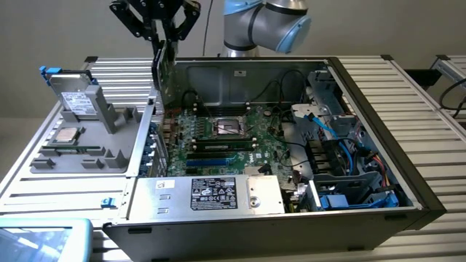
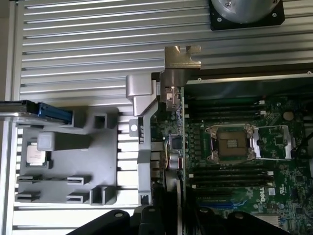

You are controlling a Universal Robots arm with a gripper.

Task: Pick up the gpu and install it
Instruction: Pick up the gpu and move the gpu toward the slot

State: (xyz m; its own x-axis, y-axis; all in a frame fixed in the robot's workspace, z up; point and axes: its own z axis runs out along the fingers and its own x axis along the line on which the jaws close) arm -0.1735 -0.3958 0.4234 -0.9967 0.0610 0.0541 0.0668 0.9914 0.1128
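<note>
Silver-grey arm (image 1: 255, 24) with light-blue joint caps — black jaws on angular, bolted linkages.

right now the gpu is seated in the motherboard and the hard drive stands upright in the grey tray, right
Not quite. The gpu is not seated in the motherboard; the hand holds it in the air above the open computer case, as the exterior view shows. The hard drive does stand upright in the grey tray.
</note>
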